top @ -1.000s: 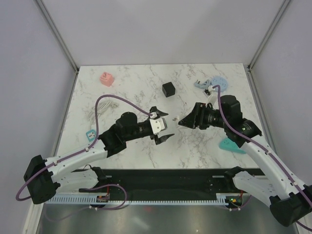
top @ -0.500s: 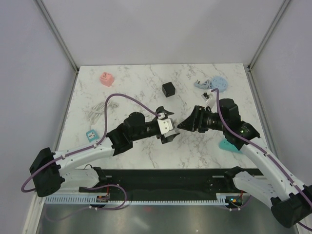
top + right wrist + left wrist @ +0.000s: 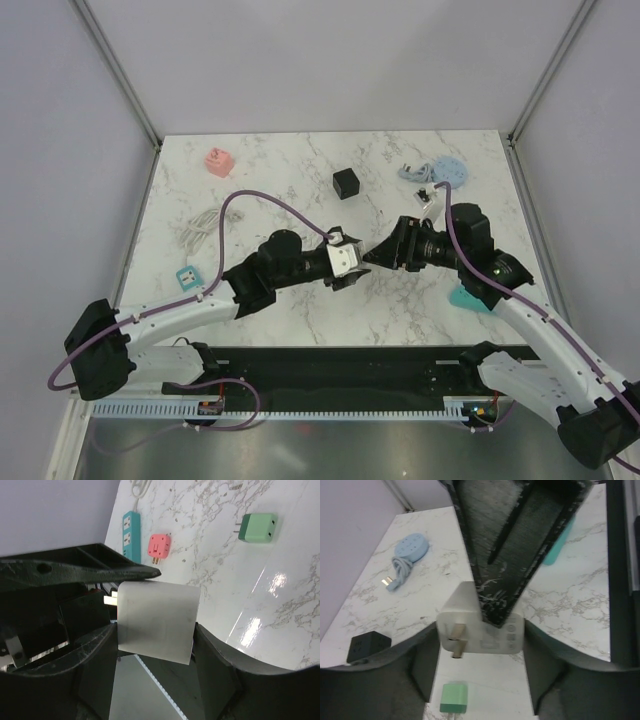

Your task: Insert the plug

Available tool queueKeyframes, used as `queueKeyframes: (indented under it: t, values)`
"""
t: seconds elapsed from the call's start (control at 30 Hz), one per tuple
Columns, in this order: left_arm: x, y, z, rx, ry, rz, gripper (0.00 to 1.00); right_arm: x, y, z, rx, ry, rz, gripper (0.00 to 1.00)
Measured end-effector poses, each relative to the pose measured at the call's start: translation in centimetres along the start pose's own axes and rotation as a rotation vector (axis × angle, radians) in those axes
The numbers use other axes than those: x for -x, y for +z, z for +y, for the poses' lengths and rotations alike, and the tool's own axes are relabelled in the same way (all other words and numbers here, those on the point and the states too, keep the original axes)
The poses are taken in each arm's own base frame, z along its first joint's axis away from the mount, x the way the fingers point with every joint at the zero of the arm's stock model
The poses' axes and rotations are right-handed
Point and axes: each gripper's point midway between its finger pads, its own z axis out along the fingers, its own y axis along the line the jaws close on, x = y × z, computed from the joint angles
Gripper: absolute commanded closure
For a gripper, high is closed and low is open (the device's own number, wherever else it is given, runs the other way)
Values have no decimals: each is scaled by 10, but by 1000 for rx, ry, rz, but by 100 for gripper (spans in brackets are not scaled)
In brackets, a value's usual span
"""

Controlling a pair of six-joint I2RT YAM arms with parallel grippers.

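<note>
The marble table [image 3: 280, 180] lies under both arms, which meet above its middle. The left gripper [image 3: 342, 260] is closing on the white plug [image 3: 347, 257], one finger on each side in the left wrist view. The right gripper [image 3: 375, 252] comes in from the opposite side. Its fingers [image 3: 95, 670] sit flush against the plug's two other faces, grasping it. One of them crosses the plug's printed face in the left wrist view.

The teal power strip [image 3: 131, 529] lies on the table well beyond the right gripper's fingertips. The blue round strip [image 3: 411, 547], cord coiled beside it, sits well beyond the left fingers, off to their left. The white plug [image 3: 480, 635] is off the table, prongs [image 3: 456, 639] pointing sideways. The black cube [image 3: 367, 646] stands outside the left finger. The pink adapter [image 3: 159, 546] lies just beside the teal strip. The green adapter [image 3: 454, 698] lies on the table between the left fingers, under the plug.
</note>
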Motion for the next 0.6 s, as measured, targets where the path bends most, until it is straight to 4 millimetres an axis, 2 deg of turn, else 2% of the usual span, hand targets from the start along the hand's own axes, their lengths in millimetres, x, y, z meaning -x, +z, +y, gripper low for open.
queueKeyframes:
  t: [0.1,0.27,0.4,0.47,0.6]
  values:
    - [0,1,-5,-18,-19,-3,57,1,-1,0,2,-5,-9,53]
    - [2,1,-7,-28,-33,-12,90,-1,-4,1,7,-10,-19,27]
    - [4,1,-10,-40,-72,-18,96,-5,-9,6,32,-21,-17,20]
    - [10,-2,-11,-37,-107,-36,98,-4,-13,12,53,-29,-28,11]
    - [25,-12,-7,-12,-159,-102,98,0,-25,28,105,-49,-69,8]
